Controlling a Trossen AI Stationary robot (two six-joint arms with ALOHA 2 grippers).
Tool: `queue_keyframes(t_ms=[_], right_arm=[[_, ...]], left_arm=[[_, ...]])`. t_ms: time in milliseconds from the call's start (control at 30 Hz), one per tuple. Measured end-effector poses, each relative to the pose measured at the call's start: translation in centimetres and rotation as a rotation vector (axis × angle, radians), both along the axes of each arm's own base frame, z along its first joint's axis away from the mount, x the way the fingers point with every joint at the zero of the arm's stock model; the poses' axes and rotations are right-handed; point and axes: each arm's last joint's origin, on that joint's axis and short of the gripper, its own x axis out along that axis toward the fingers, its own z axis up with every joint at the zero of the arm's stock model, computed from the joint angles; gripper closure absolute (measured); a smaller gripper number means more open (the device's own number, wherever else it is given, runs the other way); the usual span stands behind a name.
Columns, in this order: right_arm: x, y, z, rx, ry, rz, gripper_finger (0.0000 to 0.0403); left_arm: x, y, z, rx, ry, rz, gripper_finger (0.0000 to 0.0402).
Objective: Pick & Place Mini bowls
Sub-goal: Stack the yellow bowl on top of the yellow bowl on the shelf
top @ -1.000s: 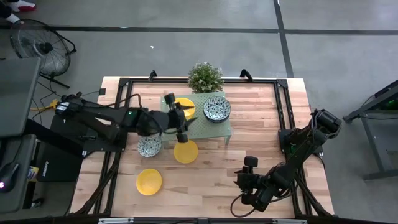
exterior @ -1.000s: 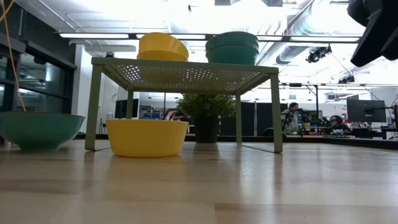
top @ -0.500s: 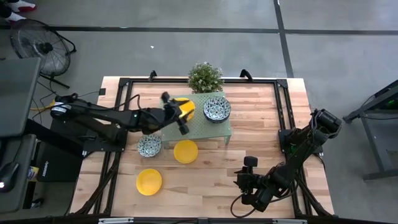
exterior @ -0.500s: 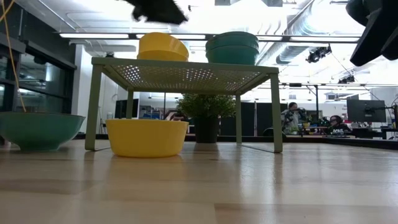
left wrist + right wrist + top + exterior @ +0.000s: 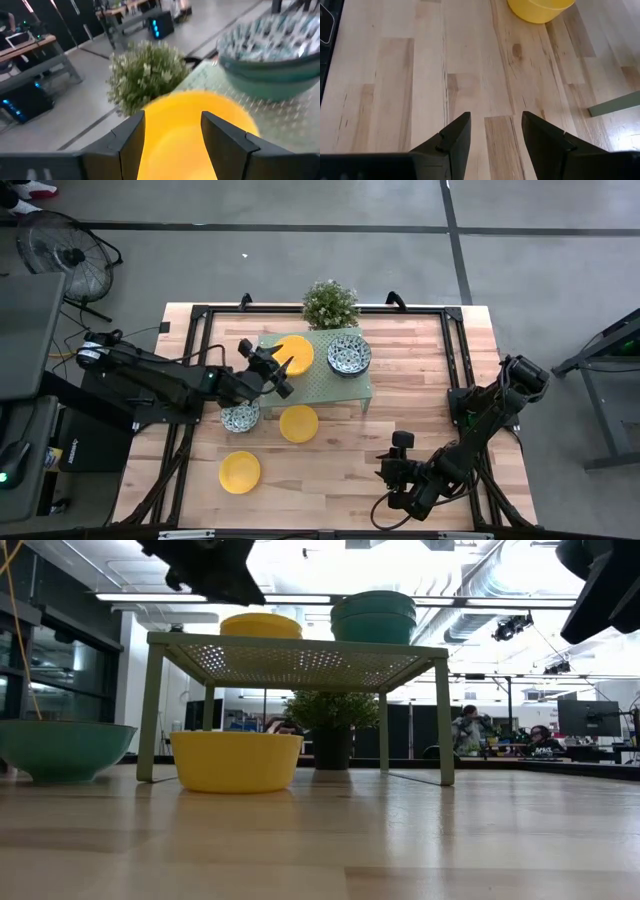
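A green perforated rack stands at the table's far middle. On it rest a yellow bowl and a stack of patterned bowls. In the low view the yellow one lies level. On the table lie a patterned bowl and two yellow bowls. My left gripper is open and empty, just left of the rack's yellow bowl. My right gripper is open and empty near the front edge, above bare wood.
A small potted plant stands behind the rack at the far edge. Black frame rails run along the table's sides. Bare wood lies between the rack and the right arm.
My left gripper has drawn back from over the rack toward the table's left edge. The yellow bowl on the rack, which stood tilted and higher a second ago, now lies level and lower.
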Motion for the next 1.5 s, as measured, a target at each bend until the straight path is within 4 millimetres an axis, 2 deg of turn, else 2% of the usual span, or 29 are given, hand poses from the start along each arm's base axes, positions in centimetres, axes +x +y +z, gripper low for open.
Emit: queue_keyframes(t_ms=[133, 233, 433, 633, 767, 900, 1033, 1133, 1333, 1500], right_arm=[[0.0, 0.0, 0.0, 0.005, 0.001, 0.001, 0.0238], [0.0, 0.0, 0.0, 0.005, 0.002, 0.002, 0.0238], [0.0, 0.0, 0.0, 0.007, 0.003, 0.003, 0.0238], [0.0, 0.1, 0.0, 0.017, 0.009, 0.007, 0.0238], [0.0, 0.1, 0.0, 0.027, 0.017, 0.009, 0.0238], [0.0, 0.1, 0.0, 0.028, 0.018, 0.009, 0.0238], [0.0, 0.1, 0.0, 0.034, 0.023, 0.012, 0.0238], [0.0, 0.2, -0.1, 0.053, 0.037, 0.013, 0.0238], [-0.1, 0.2, -0.1, 0.073, 0.053, 0.016, 0.0238], [-0.1, 0.2, -0.1, 0.074, 0.055, 0.017, 0.0238]], left_arm=[[-0.2, 0.1, -0.7, -0.010, 0.023, 0.020, 0.0213], [-0.2, 0.1, -0.4, 0.006, 0.016, 0.027, 0.0213], [-1.6, -0.6, 2.2, 0.071, -0.001, -0.106, 0.0213], [-4.2, -3.6, 2.9, 0.074, 0.054, -0.372, 0.0213], [-6.2, -5.7, 2.6, -0.013, 0.058, -0.504, 0.0213], [-7.2, -7.9, 2.1, -0.047, 0.087, -0.641, 0.0213], [-7.5, -10.1, 1.1, -0.068, 0.154, -0.789, 0.0213], [-8.0, -10.8, 0.0, -0.158, 0.218, -0.824, 0.0213], [-10.3, -11.0, -1.4, -0.426, 0.351, -0.735, 0.0213], [-11.0, -11.5, -2.5, -0.607, 0.439, -0.686, 0.0213]])
